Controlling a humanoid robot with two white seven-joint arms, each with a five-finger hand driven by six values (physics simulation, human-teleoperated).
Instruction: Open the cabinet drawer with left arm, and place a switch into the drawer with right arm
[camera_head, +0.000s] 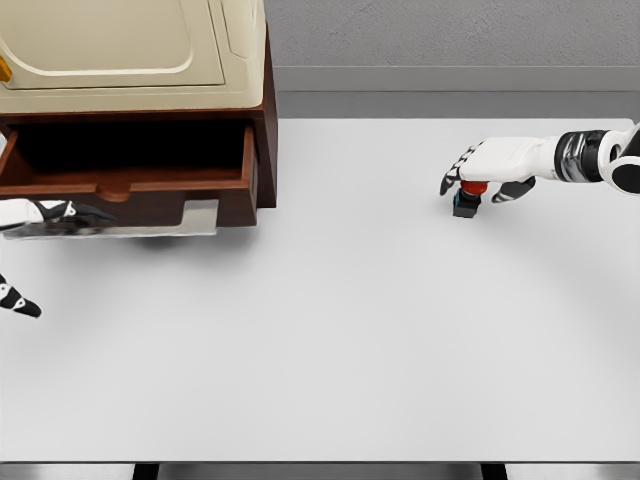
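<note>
1. You see a white table (330, 340) filling most of the head view, with a grey wall behind it.
2. At the upper left, a cabinet (263, 110) with dark brown sides and a cream top stands on the table.
3. Its drawer (130, 180) is pulled out toward you, showing a dark interior behind a reddish-brown front.
4. Your left hand (55, 215) shows at the left edge, just below the drawer front, with dark fingertips pointing right. You cannot tell from this view whether it grips anything or how its fingers are set.
5. A second bit of white arm with a dark tip (20, 303) pokes in lower down at the left edge, apart from the drawer.
6. Your right hand (490, 175) reaches in from the right edge, at the table's far right part, well apart from the cabinet.
7. The switch (468, 200), a small dark block with a red top, sits directly beneath that hand, on or just above the table.
8. The right hand's fingers (452, 180) curl down around the switch, with the thumb (512, 192) on its other side, still open around it.
</note>
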